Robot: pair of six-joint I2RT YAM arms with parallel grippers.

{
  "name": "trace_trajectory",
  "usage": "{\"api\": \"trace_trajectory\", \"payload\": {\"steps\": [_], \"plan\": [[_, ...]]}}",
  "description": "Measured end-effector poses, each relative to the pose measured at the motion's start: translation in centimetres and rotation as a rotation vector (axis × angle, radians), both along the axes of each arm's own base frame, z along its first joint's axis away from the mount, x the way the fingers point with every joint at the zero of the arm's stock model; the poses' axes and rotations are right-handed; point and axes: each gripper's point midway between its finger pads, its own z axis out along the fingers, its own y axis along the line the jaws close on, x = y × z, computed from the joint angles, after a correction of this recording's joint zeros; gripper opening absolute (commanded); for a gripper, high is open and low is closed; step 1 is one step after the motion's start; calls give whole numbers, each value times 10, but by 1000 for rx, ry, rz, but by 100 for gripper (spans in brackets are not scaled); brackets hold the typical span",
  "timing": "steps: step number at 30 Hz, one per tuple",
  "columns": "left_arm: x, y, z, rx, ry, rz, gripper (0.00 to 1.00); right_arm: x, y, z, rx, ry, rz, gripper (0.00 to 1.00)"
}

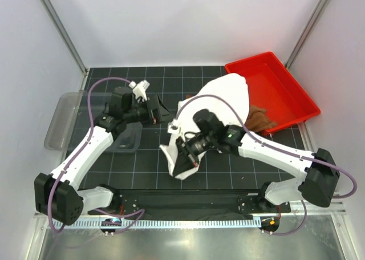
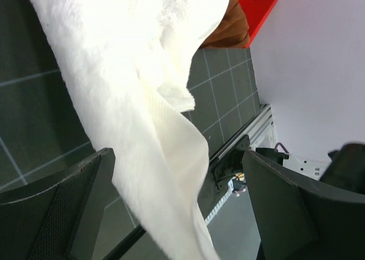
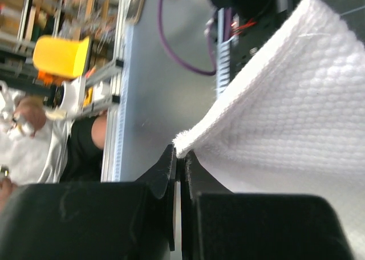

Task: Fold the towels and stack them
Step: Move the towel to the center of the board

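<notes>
White walls box in a dark gridded counter [image 1: 228,169]. We see bare grid along the far edge and in the patch between the two arms.

A red tray [image 1: 285,94] sits tilted at the far right corner, and its near rim overlaps the counter's right side. A clear bin [image 1: 60,120] hangs off the left edge.

The cream-white towel [image 1: 225,97] runs diagonally from just beside the red tray down toward the counter's middle. Its far part is spread out. Its near end is lifted and bunched at the right gripper [image 3: 181,160].

We see that gripper's jaws pinched tight on a hemmed corner of the towel, with the waffle weave rising away from the pinch.

The brown towel [image 1: 259,120] lies crumpled against the tray's near rim, partly under the white towel's right edge.

The left gripper [image 1: 155,110] is spread wide and holds nothing. It sits just left of the white towel's left edge. In its wrist view a loose fold of the towel hangs across the gap between the fingers [image 2: 63,214]. We cannot tell whether it touches them.
</notes>
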Motion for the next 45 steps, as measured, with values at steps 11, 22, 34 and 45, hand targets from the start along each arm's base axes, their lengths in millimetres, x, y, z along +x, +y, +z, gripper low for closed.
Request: {"api": "trace_trajectory", "payload": {"steps": [11,22,34,45], "plan": [[-23,10,-45,96,91,-12,99,-24,24,38,-20,-170,8,1],[39,10,41,187,-268,-4,98,110,-136,88,-252,-427,-1006,1],[57,-38,-47,228,-74,-205,98,81,-182,-97,-712,-184,-1083,12],[-14,-93,-133,507,-121,-408,100,136,-189,-13,-575,-313,-1346,61]]}}
